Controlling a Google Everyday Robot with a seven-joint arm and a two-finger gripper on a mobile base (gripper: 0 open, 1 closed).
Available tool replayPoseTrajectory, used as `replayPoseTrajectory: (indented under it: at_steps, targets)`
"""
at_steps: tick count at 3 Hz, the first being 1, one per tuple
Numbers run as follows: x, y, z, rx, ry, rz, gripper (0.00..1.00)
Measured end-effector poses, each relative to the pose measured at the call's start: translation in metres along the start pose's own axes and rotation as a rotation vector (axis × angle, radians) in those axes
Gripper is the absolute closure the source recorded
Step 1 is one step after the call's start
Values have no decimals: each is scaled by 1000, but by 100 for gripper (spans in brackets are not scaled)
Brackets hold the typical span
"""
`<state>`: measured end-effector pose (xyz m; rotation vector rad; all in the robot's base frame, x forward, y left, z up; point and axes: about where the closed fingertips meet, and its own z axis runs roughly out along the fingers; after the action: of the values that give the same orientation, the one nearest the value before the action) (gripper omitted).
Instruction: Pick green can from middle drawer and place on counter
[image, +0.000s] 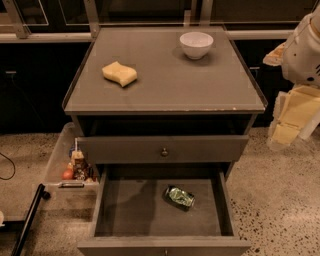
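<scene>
Open middle drawer (134, 212), green can (179, 197) clear of its walls; claw (292, 119) beyond counter (170, 87) edge, grip unclear.

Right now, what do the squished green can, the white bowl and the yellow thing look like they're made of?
The green can, lying in the open middle drawer, looks like thin metal: shiny and dented. The white bowl seems ceramic or plastic: smooth, glossy. The yellow sponge looks like soft foam: matte, wavy-edged. The gripper hangs right of the counter.
</scene>
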<state>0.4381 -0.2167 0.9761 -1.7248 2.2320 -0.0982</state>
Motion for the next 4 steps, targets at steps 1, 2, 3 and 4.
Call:
replayPoseTrajectory:
  at_steps: [1,2,3,4]
  targets:
    - [0,0,0,0,0,0,0]
    - [0,10,29,-39,-6,9,0]
    - [3,29,81,-85,-5,-15,0]
    - [9,47,133,-120,-28,-72,0]
